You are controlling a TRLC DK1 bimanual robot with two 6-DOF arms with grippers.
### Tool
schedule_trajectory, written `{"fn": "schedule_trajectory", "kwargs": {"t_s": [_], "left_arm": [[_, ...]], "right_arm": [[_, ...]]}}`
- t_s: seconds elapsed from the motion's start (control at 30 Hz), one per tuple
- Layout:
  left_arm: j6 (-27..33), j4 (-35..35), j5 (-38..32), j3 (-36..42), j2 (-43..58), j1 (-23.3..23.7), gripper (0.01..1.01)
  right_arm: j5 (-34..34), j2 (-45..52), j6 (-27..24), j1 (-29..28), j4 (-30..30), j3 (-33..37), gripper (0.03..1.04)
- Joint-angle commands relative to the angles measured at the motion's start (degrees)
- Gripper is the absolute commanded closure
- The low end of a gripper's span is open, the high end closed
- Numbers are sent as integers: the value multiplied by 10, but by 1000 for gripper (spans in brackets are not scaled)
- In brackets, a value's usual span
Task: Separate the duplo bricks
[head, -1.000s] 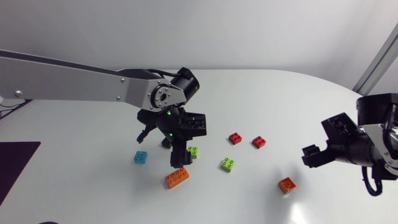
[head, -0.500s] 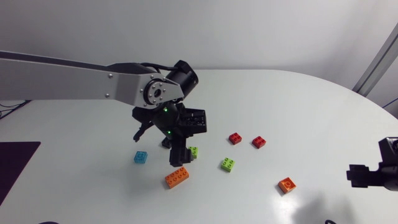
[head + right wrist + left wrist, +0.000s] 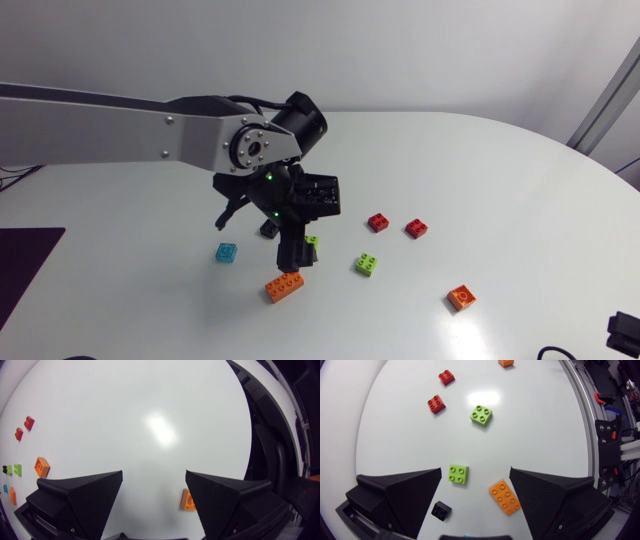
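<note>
The left end effector (image 3: 475, 471) hangs spread over a small lime-green plastic brick (image 3: 457, 473) and long orange plastic brick (image 3: 504, 496). The right end effector (image 3: 154, 473) gapes too.

Round-edged glossy white table (image 3: 500, 180), bright patch of light (image 3: 160, 430) reflected on its top, plain pale grey wall (image 3: 400, 50) behind it, even soft lighting.

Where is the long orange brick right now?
The long orange brick lies left of centre in the head view, under the left gripper; the left wrist view shows it between the open jaws, beside a small green brick.
</note>
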Motion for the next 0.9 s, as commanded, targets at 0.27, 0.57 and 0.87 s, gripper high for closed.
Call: {"fn": "schedule_trajectory", "kwargs": {"t_s": [0.27, 0.57, 0.87], "left_arm": [[-18, -15, 2, -17, -50, -14, 82], [-24, -15, 1, -32, -70, -23, 82], [-28, -16, 1, -36, -82, -31, 82]], "right_arm": [[-7, 7, -108, -124, -32, -15, 208], [-16, 46, -95, -147, 0, -36, 128], [-11, 112, -90, -175, 66, -24, 128]]}}
